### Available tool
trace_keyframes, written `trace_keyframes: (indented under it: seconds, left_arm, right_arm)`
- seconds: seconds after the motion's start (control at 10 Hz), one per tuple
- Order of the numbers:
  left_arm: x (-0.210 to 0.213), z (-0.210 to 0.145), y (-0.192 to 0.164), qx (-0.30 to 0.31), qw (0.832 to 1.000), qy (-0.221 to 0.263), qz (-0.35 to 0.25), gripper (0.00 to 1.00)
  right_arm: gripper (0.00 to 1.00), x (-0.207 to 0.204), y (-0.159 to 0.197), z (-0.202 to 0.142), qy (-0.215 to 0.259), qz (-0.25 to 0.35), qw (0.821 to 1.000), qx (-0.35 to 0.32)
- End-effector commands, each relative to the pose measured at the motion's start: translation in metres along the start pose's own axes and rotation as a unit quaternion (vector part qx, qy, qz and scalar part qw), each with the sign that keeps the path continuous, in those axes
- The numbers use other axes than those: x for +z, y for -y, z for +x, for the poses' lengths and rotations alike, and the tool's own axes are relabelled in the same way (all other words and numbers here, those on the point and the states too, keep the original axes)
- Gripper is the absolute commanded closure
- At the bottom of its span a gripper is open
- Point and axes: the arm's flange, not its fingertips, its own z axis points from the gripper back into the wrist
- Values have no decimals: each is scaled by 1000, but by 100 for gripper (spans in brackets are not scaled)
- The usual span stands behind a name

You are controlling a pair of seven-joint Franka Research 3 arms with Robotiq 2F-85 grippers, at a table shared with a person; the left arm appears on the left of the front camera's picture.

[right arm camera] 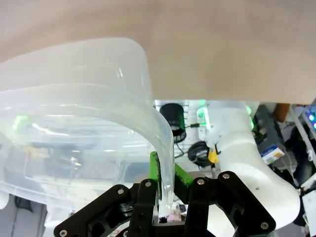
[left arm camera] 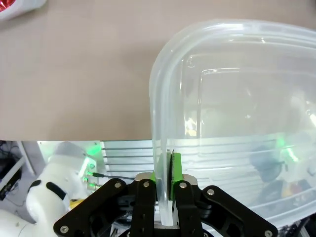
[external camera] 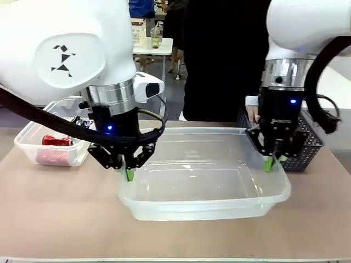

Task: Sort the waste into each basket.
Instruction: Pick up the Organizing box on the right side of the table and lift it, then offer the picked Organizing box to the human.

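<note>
The large basket was clear and translucent, with rounded corners and a rolled rim. It was held up above the table between the two arms. The left gripper had its jaws pinched onto the rim at the basket's left end, and the right gripper was clamped the same way on the right end. Far left stood a smaller clear basket holding crushed red cans.

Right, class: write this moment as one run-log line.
left gripper: shut on large tub rim | right gripper: shut on opposite rim | small tub: holds red can
</note>
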Motion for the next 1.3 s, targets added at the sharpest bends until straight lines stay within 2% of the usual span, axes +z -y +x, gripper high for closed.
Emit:
trace_keyframes:
  seconds: [0.0,0.3,0.5,0.6,1.2]
  left_arm:
    - [-1,36,5,-13,1000,-5,-11,95]
    - [-3,82,-6,-30,997,24,-65,95]
    - [-16,96,-12,-23,997,10,-69,95]
    - [-11,87,-37,-7,1000,9,-14,95]
    - [-11,87,-37,-7,1000,9,-14,95]
  right_arm:
    - [95,9,-28,24,33,28,999,8]
    - [95,13,-58,65,8,27,1000,9]
    - [95,11,-65,83,-12,51,999,12]
    - [95,4,-27,67,6,7,1000,13]
    - [95,4,-27,67,6,7,1000,13]
